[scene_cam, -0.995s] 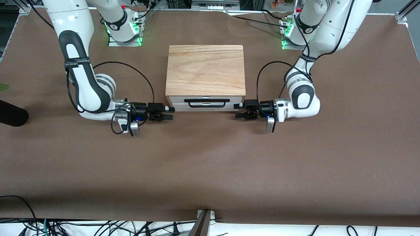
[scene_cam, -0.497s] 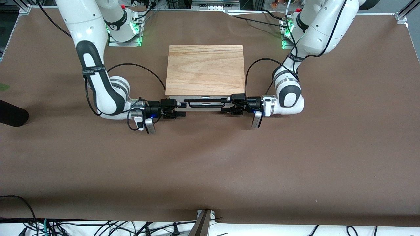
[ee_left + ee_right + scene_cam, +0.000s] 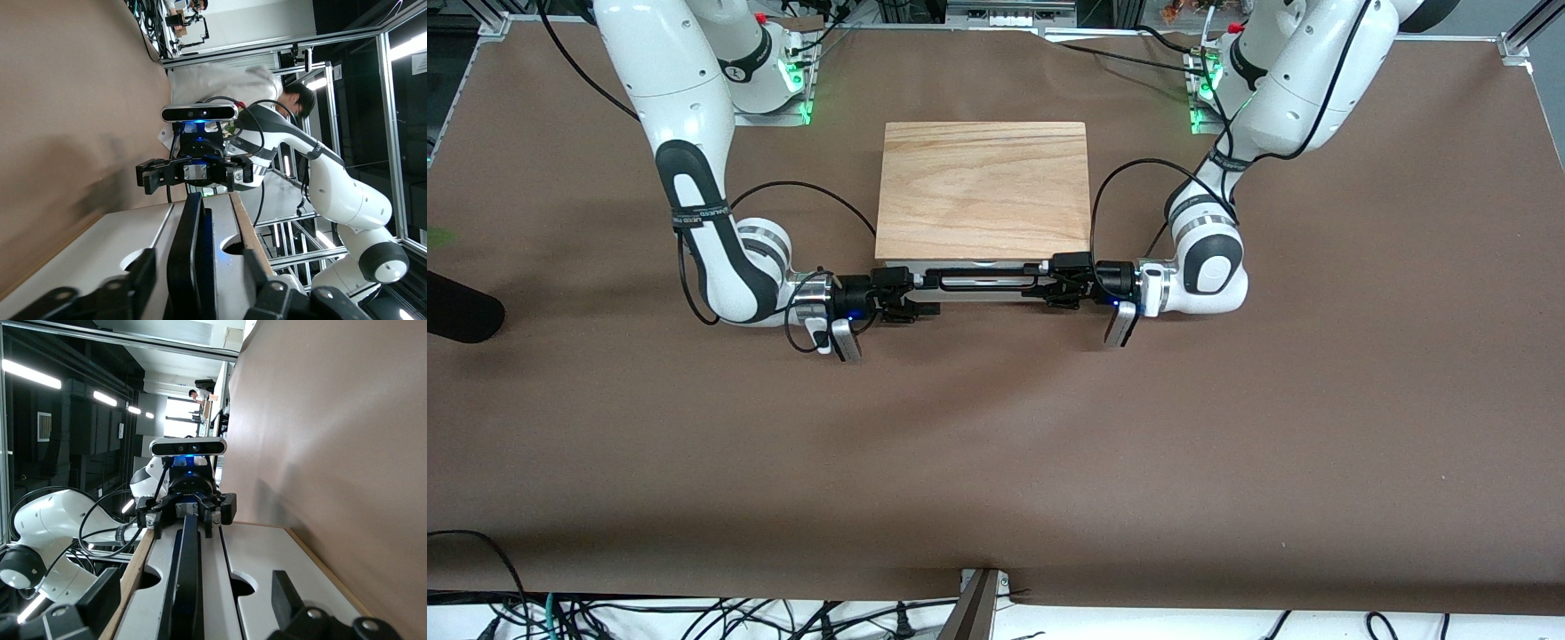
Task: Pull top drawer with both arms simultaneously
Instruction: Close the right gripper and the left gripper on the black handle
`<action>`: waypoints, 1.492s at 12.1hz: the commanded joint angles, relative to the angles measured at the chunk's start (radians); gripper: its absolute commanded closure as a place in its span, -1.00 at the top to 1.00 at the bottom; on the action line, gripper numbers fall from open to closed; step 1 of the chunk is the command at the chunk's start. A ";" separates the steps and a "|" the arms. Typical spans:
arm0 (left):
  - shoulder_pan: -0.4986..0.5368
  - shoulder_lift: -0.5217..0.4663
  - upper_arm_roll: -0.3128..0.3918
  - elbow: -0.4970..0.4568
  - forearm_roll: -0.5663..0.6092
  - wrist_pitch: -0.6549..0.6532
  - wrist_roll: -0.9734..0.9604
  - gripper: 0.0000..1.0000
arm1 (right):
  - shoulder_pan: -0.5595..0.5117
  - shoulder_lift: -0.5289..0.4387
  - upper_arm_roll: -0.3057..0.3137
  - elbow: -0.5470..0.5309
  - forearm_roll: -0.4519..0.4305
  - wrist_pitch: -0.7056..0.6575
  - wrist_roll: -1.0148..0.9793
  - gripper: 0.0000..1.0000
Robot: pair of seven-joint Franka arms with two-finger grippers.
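Note:
The top drawer [image 3: 983, 290] has a white-grey front and sits flush under the cabinet's wooden top [image 3: 983, 187]. Its black bar handle [image 3: 983, 276] runs across the front. My left gripper [image 3: 1045, 284] is at the handle's end toward the left arm. In the left wrist view its fingers [image 3: 143, 267] stand on either side of the handle [image 3: 190, 253], partly narrowed, with gaps showing. My right gripper [image 3: 920, 294] is at the handle's other end. It [image 3: 197, 583] straddles the handle [image 3: 189, 567] with its jaws wide apart.
A lower drawer front [image 3: 267, 550] lies under the top one. A dark object [image 3: 458, 307] rests at the table edge toward the right arm's end. Brown table cover [image 3: 996, 444] spreads nearer the front camera. A person [image 3: 267, 90] stands off the table.
Both arms have moved inward from beside the cabinet, and both grippers now straddle the handle's ends. The left gripper's fingers have narrowed. The drawer has not moved.

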 commanded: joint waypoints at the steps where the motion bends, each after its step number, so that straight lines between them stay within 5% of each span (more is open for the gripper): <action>1: -0.009 0.026 -0.001 -0.012 -0.015 -0.013 0.041 -0.11 | 0.021 -0.001 0.002 0.017 0.020 -0.004 -0.008 0.98; 6: -0.011 0.040 -0.001 -0.021 -0.015 -0.008 0.036 -0.17 | 0.061 0.028 0.004 0.043 0.075 0.005 -0.011 0.63; 8: -0.012 0.043 -0.001 -0.026 -0.015 -0.008 0.034 -0.18 | 0.065 0.033 0.002 0.044 0.079 0.005 -0.012 0.29; 9: -0.012 0.043 -0.003 -0.028 -0.015 -0.008 0.034 -0.36 | 0.064 0.033 0.002 0.044 0.079 0.004 -0.011 0.10; 13: -0.014 0.038 -0.003 -0.029 -0.015 -0.010 0.031 -0.65 | 0.039 0.037 -0.001 0.045 0.066 -0.011 -0.011 0.06; 15: -0.014 0.038 -0.003 -0.034 -0.015 -0.010 0.033 -1.00 | 0.038 0.037 -0.001 0.038 0.066 -0.034 -0.011 -0.08; 18: -0.014 0.038 -0.003 -0.034 -0.012 -0.010 0.030 -1.00 | 0.041 0.037 -0.002 0.031 0.066 -0.035 -0.012 -0.08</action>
